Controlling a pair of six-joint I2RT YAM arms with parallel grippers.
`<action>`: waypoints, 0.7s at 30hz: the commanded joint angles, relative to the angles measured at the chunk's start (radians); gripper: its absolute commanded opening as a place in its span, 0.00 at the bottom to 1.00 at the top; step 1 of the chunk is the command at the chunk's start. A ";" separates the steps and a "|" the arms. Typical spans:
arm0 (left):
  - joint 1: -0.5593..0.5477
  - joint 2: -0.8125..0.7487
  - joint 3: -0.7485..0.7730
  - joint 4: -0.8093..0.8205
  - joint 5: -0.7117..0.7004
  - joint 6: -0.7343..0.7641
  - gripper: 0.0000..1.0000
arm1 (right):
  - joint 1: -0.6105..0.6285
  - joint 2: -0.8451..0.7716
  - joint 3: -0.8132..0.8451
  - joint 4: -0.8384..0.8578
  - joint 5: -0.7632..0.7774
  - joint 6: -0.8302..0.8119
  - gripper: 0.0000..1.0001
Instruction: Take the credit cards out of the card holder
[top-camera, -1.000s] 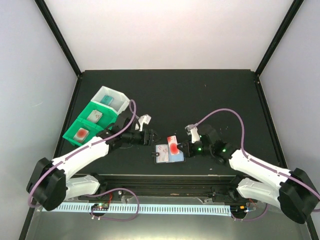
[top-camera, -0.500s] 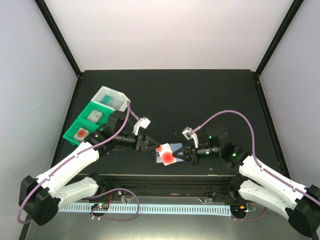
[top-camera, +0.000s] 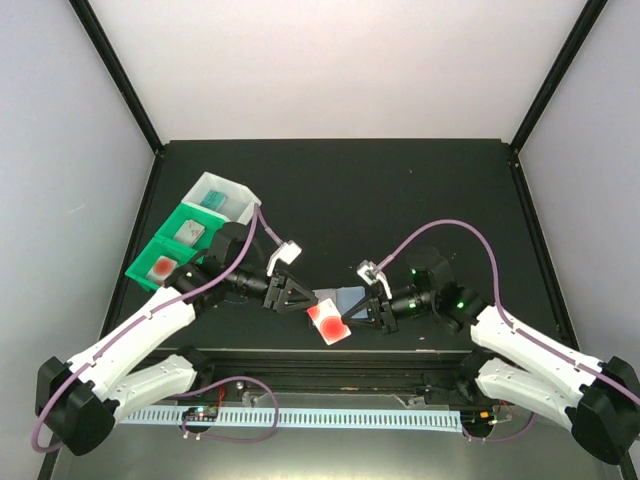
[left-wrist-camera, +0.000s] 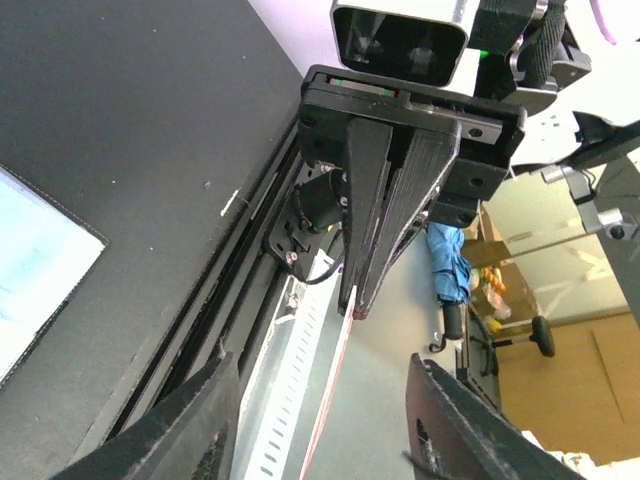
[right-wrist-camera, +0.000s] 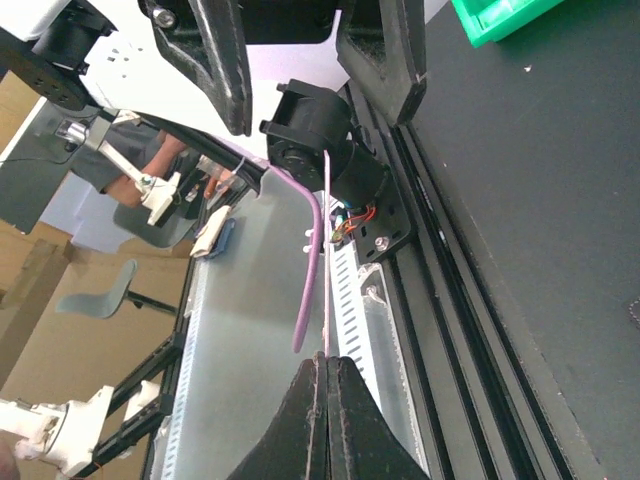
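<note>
Handing over, seemingly: right gripper pinches a red-marked card; left gripper straddles it, jaws apart; three cards in bins behind it; card holder contents unclear.

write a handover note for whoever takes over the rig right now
Right gripper: shut on the red-marked card, held off the table.
Left gripper: open, jaws either side of that card, not gripping.
Card holder: flat on the table between the arms.
Done: three cards lie in the green and white bins.
Left: get this card to a bin; whether the holder has more cannot be seen.
</note>
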 joint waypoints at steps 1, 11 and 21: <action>-0.006 0.012 0.042 -0.051 0.048 0.066 0.46 | -0.004 0.011 0.017 0.067 -0.068 0.008 0.01; -0.006 -0.001 0.021 -0.054 0.081 0.087 0.25 | -0.004 0.043 0.019 0.106 -0.089 0.024 0.01; -0.006 0.015 0.007 -0.065 0.125 0.105 0.15 | -0.004 0.059 0.021 0.137 -0.100 0.037 0.01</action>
